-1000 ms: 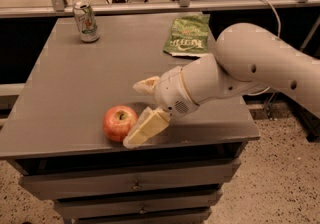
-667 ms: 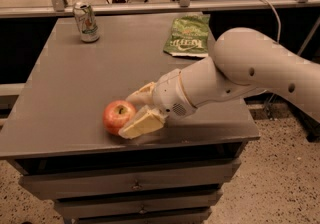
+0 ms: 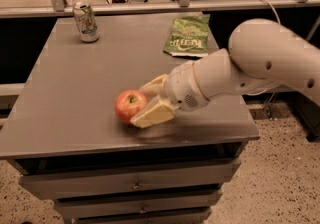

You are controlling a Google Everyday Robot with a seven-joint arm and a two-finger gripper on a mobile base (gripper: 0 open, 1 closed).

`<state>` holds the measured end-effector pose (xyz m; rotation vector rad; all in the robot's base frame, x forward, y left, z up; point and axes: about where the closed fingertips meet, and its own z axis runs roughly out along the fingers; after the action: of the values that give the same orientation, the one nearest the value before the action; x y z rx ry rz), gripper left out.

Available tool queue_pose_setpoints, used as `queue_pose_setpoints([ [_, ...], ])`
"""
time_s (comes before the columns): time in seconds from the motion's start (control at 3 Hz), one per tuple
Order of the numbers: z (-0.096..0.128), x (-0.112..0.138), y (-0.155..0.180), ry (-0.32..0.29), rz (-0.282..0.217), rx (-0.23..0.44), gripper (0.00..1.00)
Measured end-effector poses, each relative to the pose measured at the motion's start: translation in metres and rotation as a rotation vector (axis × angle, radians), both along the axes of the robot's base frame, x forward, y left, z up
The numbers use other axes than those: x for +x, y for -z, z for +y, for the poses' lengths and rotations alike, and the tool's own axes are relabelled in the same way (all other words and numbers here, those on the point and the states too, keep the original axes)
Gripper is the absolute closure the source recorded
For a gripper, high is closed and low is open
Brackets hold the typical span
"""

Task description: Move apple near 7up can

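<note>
One red apple [image 3: 129, 105] is held low, left of the middle, just above the desk [image 3: 75, 93]. The gripper [image 3: 142, 104] is at its right side, its two fingers [image 3: 156, 113] closed on the apple. One 7up can [image 3: 86, 21] stands upper left. One green bag [image 3: 186, 35] lies top middle.

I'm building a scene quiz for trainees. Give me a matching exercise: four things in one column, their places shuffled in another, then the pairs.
1 apple
2 7up can
3 chip bag
4 gripper

A far left corner of the table
B at the apple's right side
C just above the front middle of the table
D far side, right of centre, lying flat

Pairs: 1-C, 2-A, 3-D, 4-B
</note>
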<state>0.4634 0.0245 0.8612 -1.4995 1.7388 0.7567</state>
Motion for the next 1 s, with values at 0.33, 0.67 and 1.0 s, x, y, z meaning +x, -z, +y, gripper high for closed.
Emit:
queue_pose_setpoints([
  [0.33,-0.057,0.045,-0.052,0.097,-0.127,-0.064,1.0],
  [0.67,-0.048,0.04,-0.052,0.086,-0.125,-0.048,1.0],
  [1.0,-0.044,0.045,-0.055,0.088,-0.135,-0.033,1.0],
])
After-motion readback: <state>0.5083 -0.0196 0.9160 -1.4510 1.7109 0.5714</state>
